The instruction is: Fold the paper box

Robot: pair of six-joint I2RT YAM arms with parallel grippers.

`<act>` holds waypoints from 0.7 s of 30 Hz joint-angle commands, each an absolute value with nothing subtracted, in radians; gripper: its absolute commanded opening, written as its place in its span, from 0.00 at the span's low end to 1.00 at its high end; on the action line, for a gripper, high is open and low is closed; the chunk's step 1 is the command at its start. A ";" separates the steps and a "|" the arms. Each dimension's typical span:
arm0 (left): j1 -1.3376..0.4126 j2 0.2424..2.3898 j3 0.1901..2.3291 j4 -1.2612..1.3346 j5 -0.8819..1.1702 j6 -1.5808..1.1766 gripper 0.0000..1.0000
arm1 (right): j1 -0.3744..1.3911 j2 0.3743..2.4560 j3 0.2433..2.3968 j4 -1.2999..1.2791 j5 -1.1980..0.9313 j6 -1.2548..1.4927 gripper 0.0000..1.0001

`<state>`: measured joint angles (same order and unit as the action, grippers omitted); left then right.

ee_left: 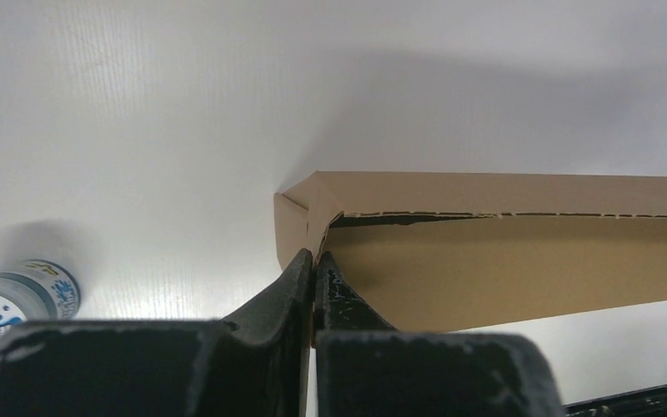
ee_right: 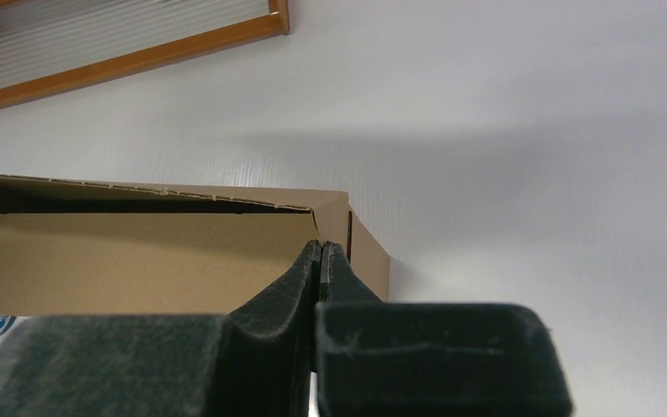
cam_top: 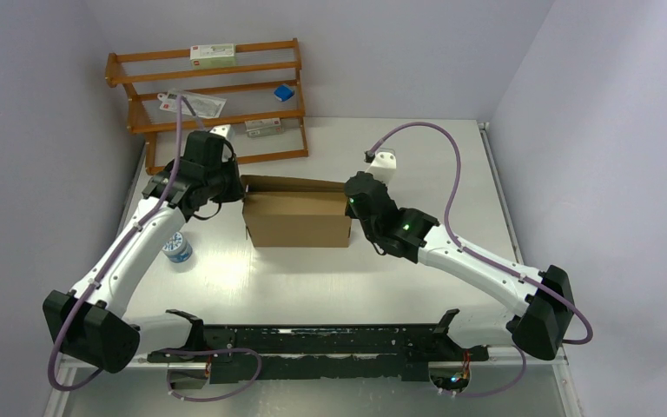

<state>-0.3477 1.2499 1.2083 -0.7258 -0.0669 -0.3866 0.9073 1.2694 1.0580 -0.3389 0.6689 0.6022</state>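
Note:
The paper box (cam_top: 300, 217) is plain brown cardboard, standing open-topped at mid table between both arms. My left gripper (cam_top: 241, 198) is at its left end. In the left wrist view its fingertips (ee_left: 314, 254) are pinched together on the box's left corner wall (ee_left: 304, 217), and a thin cardboard edge runs between them. My right gripper (cam_top: 350, 205) is at the box's right end. In the right wrist view that gripper (ee_right: 321, 245) is shut against the right end wall (ee_right: 366, 252); no cardboard shows between its fingers. The box's inner wall (ee_right: 139, 261) shows.
A small white bottle with a blue label (cam_top: 176, 248) stands left of the box, also in the left wrist view (ee_left: 17, 291). A wooden shelf (cam_top: 208, 95) with white cartons and a blue item (cam_top: 284, 93) stands at the back left. A black rail (cam_top: 313, 340) runs along the near edge.

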 commanded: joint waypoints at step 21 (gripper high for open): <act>-0.341 1.221 1.267 -0.721 -0.031 -0.456 0.05 | 0.913 1.279 1.019 -0.388 0.641 0.619 0.00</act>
